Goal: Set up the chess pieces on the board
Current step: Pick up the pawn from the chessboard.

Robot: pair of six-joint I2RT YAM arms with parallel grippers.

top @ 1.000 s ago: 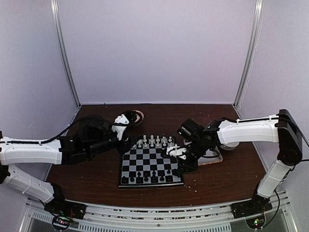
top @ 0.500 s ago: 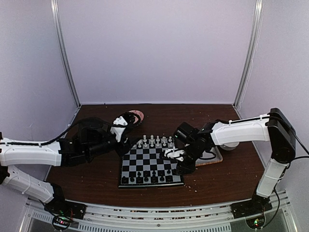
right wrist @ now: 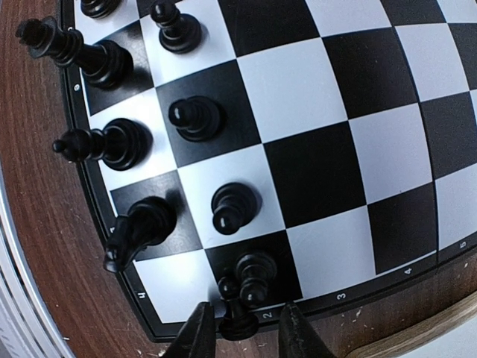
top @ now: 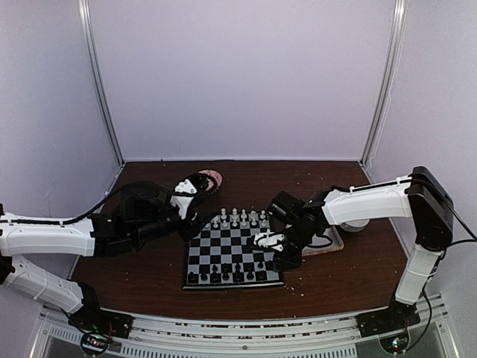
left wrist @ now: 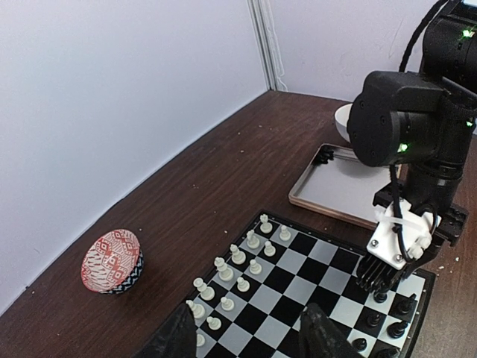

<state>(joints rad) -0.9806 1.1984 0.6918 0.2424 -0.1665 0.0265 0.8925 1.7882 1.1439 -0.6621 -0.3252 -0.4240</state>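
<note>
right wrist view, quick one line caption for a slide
Right hand straddling a black piece at the board edge, other black pieces standing nearby

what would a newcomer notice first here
The board in the middle stands out, with white pieces lined along its far edge and black pieces along its near edge. The right tool hangs over the board's near right corner, one black piece between its fingers. A red patterned bowl sits on the table beyond the board's far left corner.
</note>
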